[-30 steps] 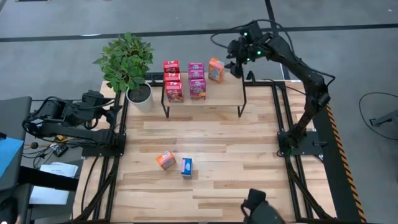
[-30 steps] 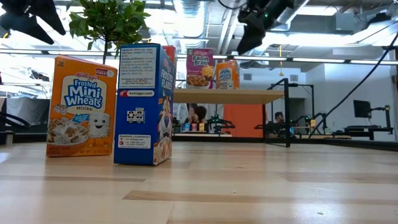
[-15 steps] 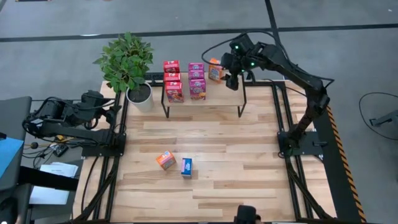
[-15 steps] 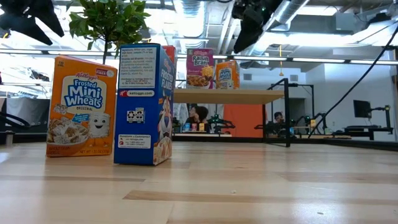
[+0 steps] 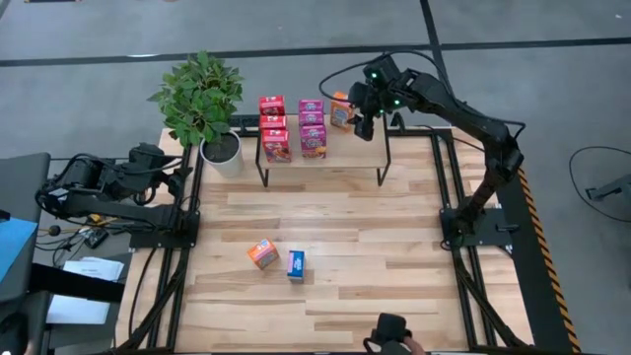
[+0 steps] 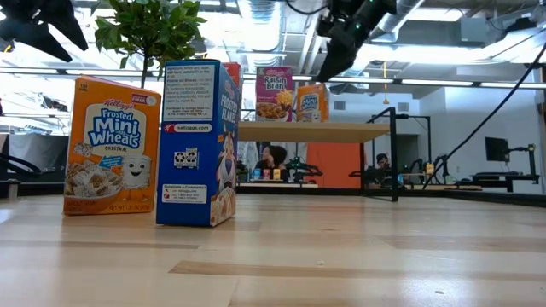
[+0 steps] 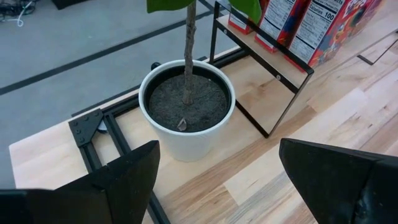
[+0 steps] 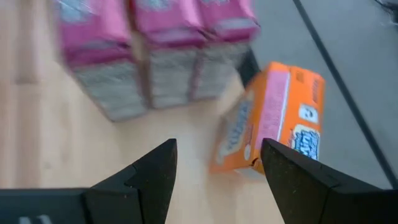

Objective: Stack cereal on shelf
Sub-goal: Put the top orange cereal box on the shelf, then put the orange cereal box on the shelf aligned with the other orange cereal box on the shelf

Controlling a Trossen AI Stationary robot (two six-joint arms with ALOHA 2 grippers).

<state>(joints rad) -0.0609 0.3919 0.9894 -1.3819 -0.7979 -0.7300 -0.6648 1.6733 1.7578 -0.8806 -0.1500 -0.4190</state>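
High view, upper centre: the shelf (image 5: 345,148), a light-wood board on thin black legs, stands at the far edge of the plank tabletop (image 5: 325,232). On it I see a column of red cereal boxes (image 5: 273,125) at the left, a column of magenta Raisin Bran boxes (image 5: 313,126) in the middle, and one orange box (image 5: 341,108) at the upper right of the board.

My right end effector (image 5: 363,126) hangs just to the right of that orange box, over the shelf's right end. In the right wrist view my two dark fingers (image 8: 155,177) stand apart, nothing between them, and the orange box (image 8: 273,118) lies ahead beside the magenta boxes (image 8: 161,50); that view is blurred, so I cannot tell whether a finger touches the orange box.

Lower centre of the high view: an orange Frosted Mini-Wheats box (image 5: 262,253) and a blue Frosted Flakes box (image 5: 296,264) stand upright just beside each other on the tabletop, well apart from the shelf. The low view shows them large in the left foreground, orange (image 6: 113,145) left of blue (image 6: 200,143).

My left end effector (image 5: 173,168) waits at the tabletop's left edge, fingers (image 7: 124,180) spread wide, facing the white pot (image 7: 186,109) of the potted plant (image 5: 202,94) at the shelf's left end.
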